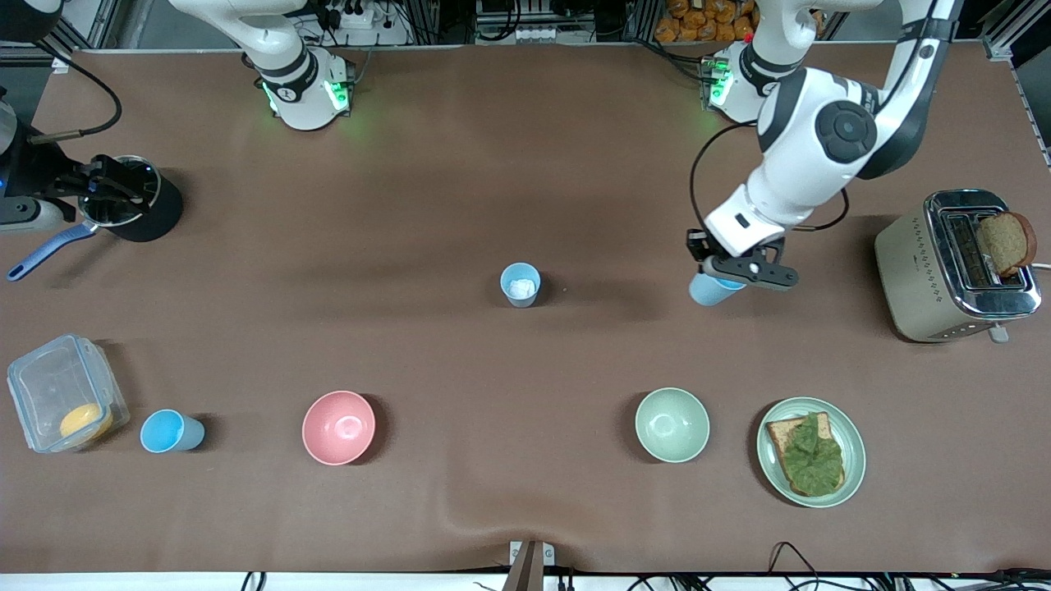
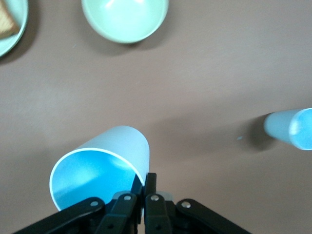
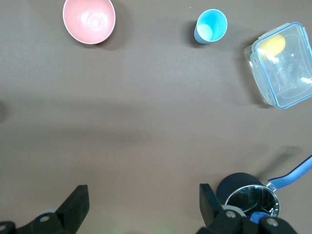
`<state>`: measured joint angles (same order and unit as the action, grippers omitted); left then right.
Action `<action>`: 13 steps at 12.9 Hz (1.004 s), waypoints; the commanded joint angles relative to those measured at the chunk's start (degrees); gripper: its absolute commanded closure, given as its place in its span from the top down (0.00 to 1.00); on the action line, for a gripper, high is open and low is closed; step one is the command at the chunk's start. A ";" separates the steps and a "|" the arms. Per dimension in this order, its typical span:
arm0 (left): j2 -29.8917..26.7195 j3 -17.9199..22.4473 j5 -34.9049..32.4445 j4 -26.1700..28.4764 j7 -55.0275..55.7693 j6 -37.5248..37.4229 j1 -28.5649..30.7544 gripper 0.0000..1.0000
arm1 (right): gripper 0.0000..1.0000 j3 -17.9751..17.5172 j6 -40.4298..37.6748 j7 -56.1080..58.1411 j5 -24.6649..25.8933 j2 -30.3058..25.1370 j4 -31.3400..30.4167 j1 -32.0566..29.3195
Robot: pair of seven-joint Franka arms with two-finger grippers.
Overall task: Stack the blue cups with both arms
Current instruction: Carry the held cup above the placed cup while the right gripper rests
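Observation:
My left gripper [image 1: 743, 275] is shut on the rim of a light-blue cup [image 1: 708, 290] and holds it tilted above the table between the toaster and the middle; the left wrist view shows the gripper [image 2: 145, 183] pinching the cup's [image 2: 100, 163] wall. A second blue cup [image 1: 520, 285] with a white patch inside stands at the table's middle, also in the left wrist view [image 2: 290, 127]. A third blue cup [image 1: 168, 431] stands beside the clear box, also in the right wrist view [image 3: 211, 26]. My right gripper [image 1: 115, 189] is open and empty over the black pot [image 3: 141, 202].
A black pot [image 1: 139, 209] with a blue handle sits at the right arm's end. A clear box [image 1: 61, 394] holds something yellow. A pink bowl [image 1: 338, 427], a pale green bowl [image 1: 672, 424], a plate [image 1: 854, 451] with toast and a toaster [image 1: 944, 271] stand around.

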<state>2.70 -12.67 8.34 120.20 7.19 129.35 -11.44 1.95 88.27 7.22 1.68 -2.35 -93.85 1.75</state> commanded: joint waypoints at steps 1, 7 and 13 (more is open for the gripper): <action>2.57 -0.17 0.89 -5.58 6.82 -1.82 -4.54 0.00 | 1.00 -1.34 -0.91 0.51 1.39 0.15 1.21 -1.48; 9.06 0.18 -1.30 -15.77 23.63 -7.26 -16.23 0.00 | 1.00 -1.16 -1.35 0.69 1.92 0.24 1.57 -1.75; 17.68 3.69 -2.10 -25.80 34.64 -10.16 -24.94 0.00 | 1.00 -1.16 -1.35 0.69 1.92 0.24 1.57 -1.75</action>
<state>16.38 -10.96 7.79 99.75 39.41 121.67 -34.30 1.94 87.90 7.22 2.70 -2.34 -93.37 1.34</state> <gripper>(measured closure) 0.965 0.000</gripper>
